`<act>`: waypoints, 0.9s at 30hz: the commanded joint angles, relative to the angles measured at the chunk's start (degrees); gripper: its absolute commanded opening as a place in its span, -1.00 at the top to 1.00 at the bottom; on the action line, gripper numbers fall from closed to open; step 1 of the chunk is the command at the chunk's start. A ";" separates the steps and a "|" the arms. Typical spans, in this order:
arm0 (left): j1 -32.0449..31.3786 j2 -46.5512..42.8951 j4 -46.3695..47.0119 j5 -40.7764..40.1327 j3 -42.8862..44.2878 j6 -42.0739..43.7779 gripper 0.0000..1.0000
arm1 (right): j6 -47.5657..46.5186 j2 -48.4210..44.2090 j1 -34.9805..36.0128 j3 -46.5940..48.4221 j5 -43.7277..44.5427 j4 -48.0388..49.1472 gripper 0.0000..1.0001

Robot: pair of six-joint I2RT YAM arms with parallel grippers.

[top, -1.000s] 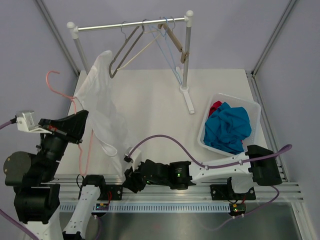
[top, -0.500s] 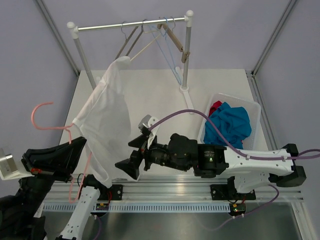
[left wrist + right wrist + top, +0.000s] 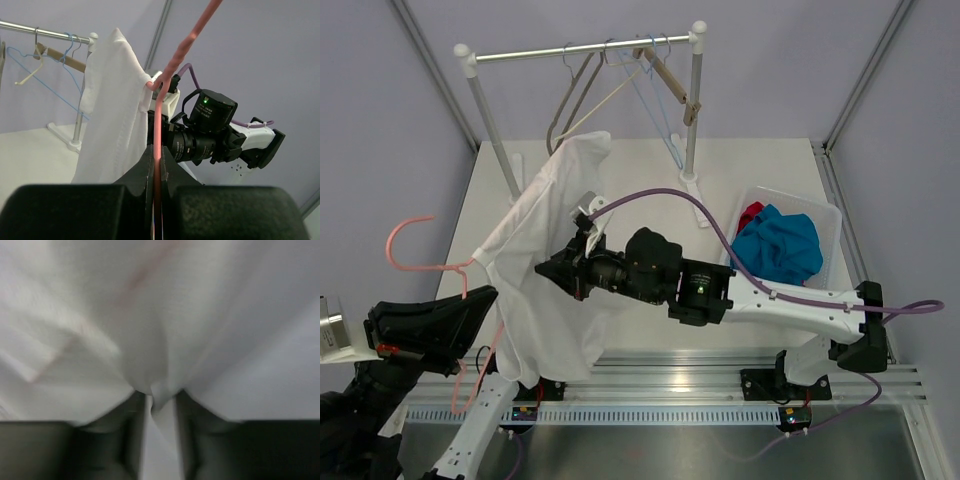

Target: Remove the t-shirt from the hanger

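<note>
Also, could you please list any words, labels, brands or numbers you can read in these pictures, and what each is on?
None can be read. The white fabric t-shirt, the pink wire hanger and the white plastic bin show no print; the black arm housing shows a green light and white lettering too small to read.

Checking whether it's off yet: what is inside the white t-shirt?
One end of the pink hanger goes into the t-shirt; how far it reaches is hidden by cloth. The right tool pinches the fabric from outside.
</note>
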 commanded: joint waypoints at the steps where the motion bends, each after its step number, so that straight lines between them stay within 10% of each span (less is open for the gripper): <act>1: -0.45 -0.65 3.75 2.37 -0.55 -0.83 1.00 | -0.49 -5.38 0.12 -3.23 3.72 9.18 0.80; 14: -0.45 -0.30 3.75 5.52 -2.74 -0.04 1.00 | -4.96 -24.02 -6.29 -17.41 19.11 11.65 1.00; 27: -0.71 1.11 3.66 20.57 -2.48 3.56 1.00 | -11.47 -28.35 -26.95 -4.79 24.40 3.22 1.00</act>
